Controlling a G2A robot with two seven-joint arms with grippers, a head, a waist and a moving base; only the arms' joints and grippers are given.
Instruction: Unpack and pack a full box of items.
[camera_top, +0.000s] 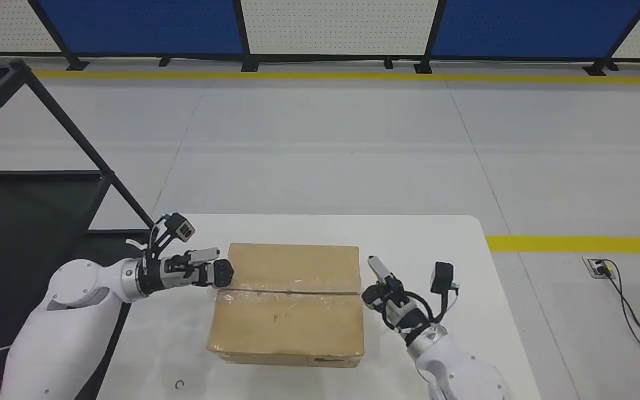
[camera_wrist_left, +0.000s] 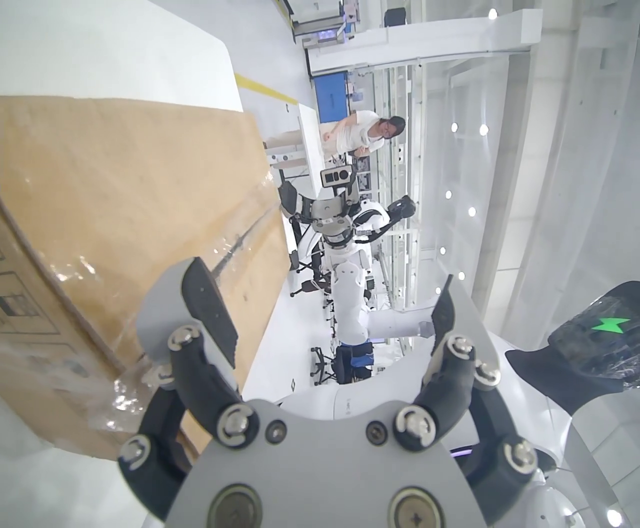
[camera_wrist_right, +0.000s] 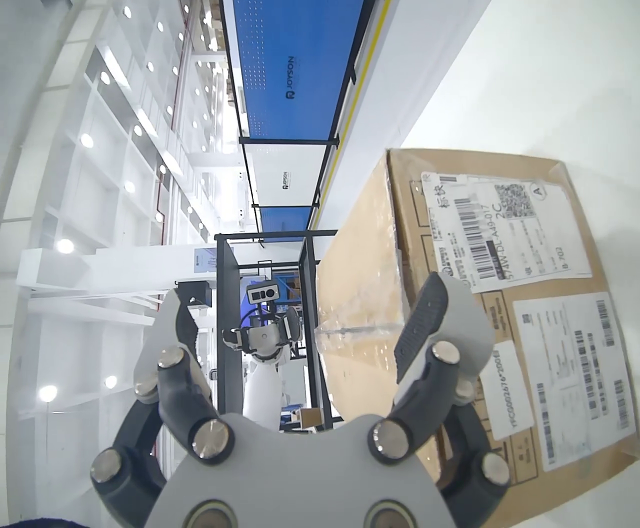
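At the far left a black frame (camera_top: 70, 130) stands on the floor beside the white counter (camera_top: 440, 240). On the counter's near left part lies a small dark speck (camera_top: 179, 384), too small to identify.

The left tool (camera_top: 222, 272) (camera_wrist_left: 322, 280) hangs at the left end of the box, at the height of its top edge. Its fingers (camera_wrist_left: 207, 300) are spread wide with nothing between them. One finger lies against the view of the box's top corner, where the tape folds over the edge; whether it touches cannot be told. The other finger is out in open air, off the box.

The box (camera_top: 287, 305) (camera_wrist_left: 125, 200) (camera_wrist_right: 360, 250) is brown cardboard and sits in the middle of the counter, towards the near edge. It is closed, and its two top flaps meet along a seam that runs left to right. Clear tape (camera_top: 290, 291) (camera_wrist_left: 240, 240) (camera_wrist_right: 360, 325) covers this seam. White printed labels (camera_wrist_right: 505, 230) are stuck on its right end face.

The right tool (camera_top: 376, 282) (camera_wrist_right: 305, 292) is just beside the box's right end, level with the taped seam. Its fingers (camera_wrist_right: 425, 320) are also spread, and they hold nothing. One finger stands before the upper edge of the labelled face, the other above the level of the box top.

Right of the counter, a yellow line (camera_top: 565, 243) crosses the floor, with a socket (camera_top: 598, 267) near it.
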